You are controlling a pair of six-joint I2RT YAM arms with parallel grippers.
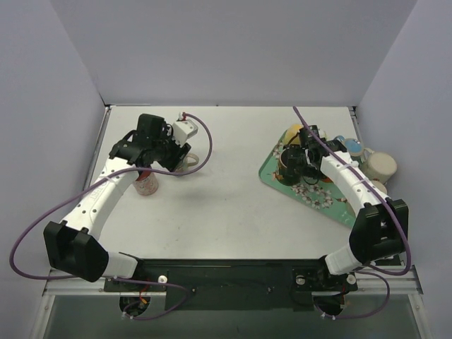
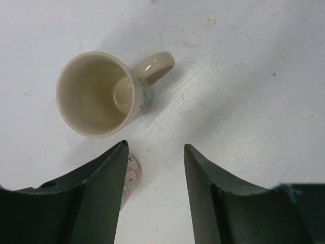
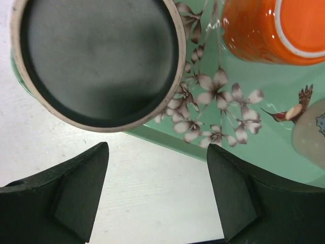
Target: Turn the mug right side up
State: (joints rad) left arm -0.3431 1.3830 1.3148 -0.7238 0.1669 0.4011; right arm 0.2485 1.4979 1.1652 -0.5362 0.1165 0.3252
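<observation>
Evidently, the orange mug (image 2: pixel 96 94) is seen upside down on the tray, so the task is judged not done; left fingers (image 2: pixel 91 203) and right fingers (image 3: pixel 61 198) are spread, empty.

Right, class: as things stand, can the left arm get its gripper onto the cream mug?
Probably yes. The left gripper hangs open just short of the cream mug, which stands mouth-up on the table. Only a small pink cup beside the gripper might crowd it.
</observation>
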